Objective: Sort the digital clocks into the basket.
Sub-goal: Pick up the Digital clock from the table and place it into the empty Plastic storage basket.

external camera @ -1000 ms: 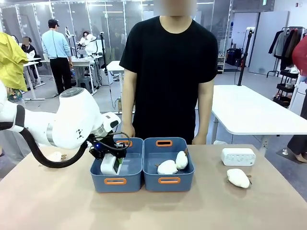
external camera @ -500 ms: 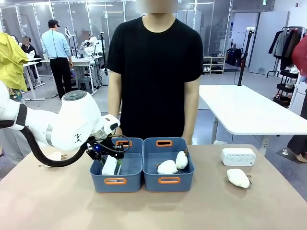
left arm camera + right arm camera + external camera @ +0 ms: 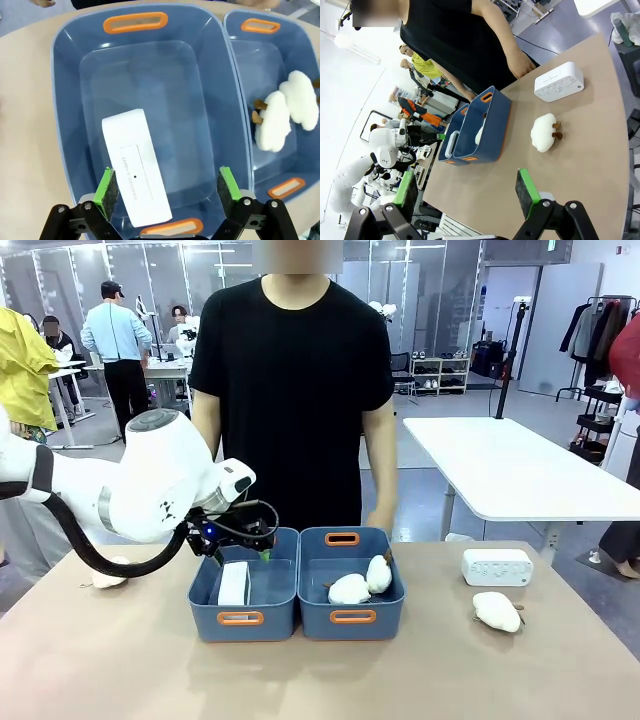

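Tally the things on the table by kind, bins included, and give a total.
Digital clocks: 2, one in the left bin, one on the table.
Blue bins: 2, left and right bin.
Plush toys: 4, two in the right bin, two on the table.
Total: 8.

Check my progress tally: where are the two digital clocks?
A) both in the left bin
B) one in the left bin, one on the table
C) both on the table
B: one digital clock lies in the left basket, the second clock on the table.
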